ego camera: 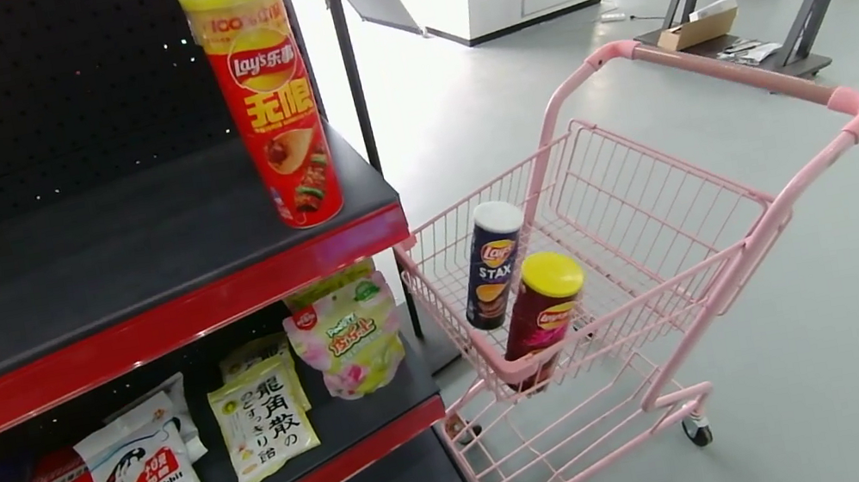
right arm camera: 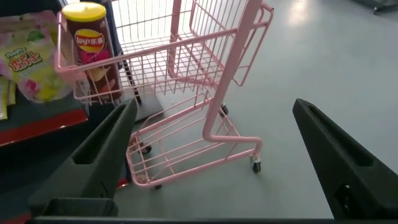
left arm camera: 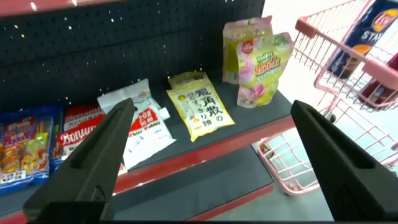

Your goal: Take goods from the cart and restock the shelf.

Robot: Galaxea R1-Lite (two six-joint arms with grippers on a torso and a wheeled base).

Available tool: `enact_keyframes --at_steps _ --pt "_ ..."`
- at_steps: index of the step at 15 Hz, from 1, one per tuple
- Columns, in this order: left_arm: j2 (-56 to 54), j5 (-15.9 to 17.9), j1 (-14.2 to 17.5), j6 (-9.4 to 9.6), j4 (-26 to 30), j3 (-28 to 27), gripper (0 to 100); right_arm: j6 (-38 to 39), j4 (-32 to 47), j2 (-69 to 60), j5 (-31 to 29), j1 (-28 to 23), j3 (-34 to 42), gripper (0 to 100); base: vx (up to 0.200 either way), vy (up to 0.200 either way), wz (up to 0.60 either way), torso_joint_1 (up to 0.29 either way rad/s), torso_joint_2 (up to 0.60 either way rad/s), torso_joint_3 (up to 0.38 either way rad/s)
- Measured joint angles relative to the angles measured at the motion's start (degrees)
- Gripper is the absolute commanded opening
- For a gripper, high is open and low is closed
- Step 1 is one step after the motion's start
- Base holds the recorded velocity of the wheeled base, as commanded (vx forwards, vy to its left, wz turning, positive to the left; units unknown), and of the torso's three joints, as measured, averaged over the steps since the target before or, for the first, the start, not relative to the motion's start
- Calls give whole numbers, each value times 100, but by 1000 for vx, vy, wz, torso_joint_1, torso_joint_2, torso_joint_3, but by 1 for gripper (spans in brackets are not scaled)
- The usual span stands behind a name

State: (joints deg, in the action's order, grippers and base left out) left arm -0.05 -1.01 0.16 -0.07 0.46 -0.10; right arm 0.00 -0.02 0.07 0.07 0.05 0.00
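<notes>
"Where's the stock?"

"Two cans lean in the pink cart (ego camera: 724,71), at the basket end nearest the shelf (ego camera: 93,262): a dark blue can (ego camera: 493,265) and a yellow-lidded maroon can (ego camera: 540,318), side by side. A tall red can (ego camera: 271,102) stands upright on the upper board, close to its front edge and end corner."

"And the arms?"

"Left jaws gape wide, holding nothing, facing the snack bags (left arm camera: 202,109) on the lower board. Right jaws are equally wide and empty, facing the cart. The cart's rim sits just beside the shelf's end, with open floor (ego camera: 847,337) beyond."
</notes>
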Motion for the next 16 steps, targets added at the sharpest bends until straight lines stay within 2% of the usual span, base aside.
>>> enact_keyframes --at_steps 8,14,16 --pt "0 0 0 0 2 0 100 -2 2 -2 0 0 0 100 0 0 0 -118 472 358" --pt "0 -2 0 0 -2 2 100 -227 -2 -5 2 -2 -7 100 0 0 0 -8 41 33" --pt "0 -2 0 0 -2 2 100 -158 2 98 187 26 -215 100 0 0 0 0 0 0"
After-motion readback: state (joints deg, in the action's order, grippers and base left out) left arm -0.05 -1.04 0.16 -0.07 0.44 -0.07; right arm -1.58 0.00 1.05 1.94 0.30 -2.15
